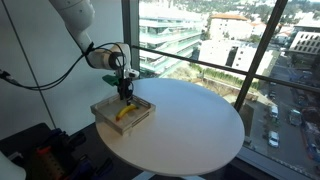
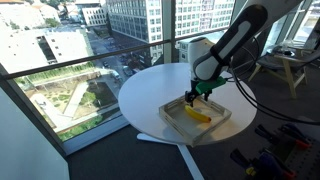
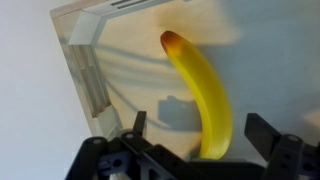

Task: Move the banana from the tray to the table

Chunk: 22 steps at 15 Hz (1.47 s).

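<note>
A small curved yellow banana with a dark tip lies on the pale bottom of the shallow wooden tray. The same banana shows in both exterior views, inside the tray on the round white table. My gripper hangs just above the banana's near end, open, one finger on each side of the fruit and neither touching it. In an exterior view the gripper stands over the banana in the tray. The banana's near tip is hidden by the gripper body.
The tray sits near the table's edge on the robot's side. Tall windows with a metal rail run behind the table. A wooden chair stands at the back, and cables and gear lie on the floor beside the table.
</note>
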Each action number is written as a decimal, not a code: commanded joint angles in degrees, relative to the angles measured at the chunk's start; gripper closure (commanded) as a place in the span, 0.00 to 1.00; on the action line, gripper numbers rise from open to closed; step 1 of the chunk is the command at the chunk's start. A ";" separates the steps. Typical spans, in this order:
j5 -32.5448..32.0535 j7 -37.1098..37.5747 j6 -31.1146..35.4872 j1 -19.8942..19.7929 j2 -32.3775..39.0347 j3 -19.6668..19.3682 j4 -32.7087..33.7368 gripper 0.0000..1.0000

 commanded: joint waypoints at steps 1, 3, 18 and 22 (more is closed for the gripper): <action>-1.72 2.29 -0.10 1.18 2.41 -1.38 2.77 0.00; -1.76 2.49 -0.26 1.51 3.26 -1.83 3.59 0.00; 0.13 0.45 0.07 0.53 2.98 -0.77 2.95 0.00; 0.94 0.10 0.92 0.26 2.87 -0.01 3.84 0.00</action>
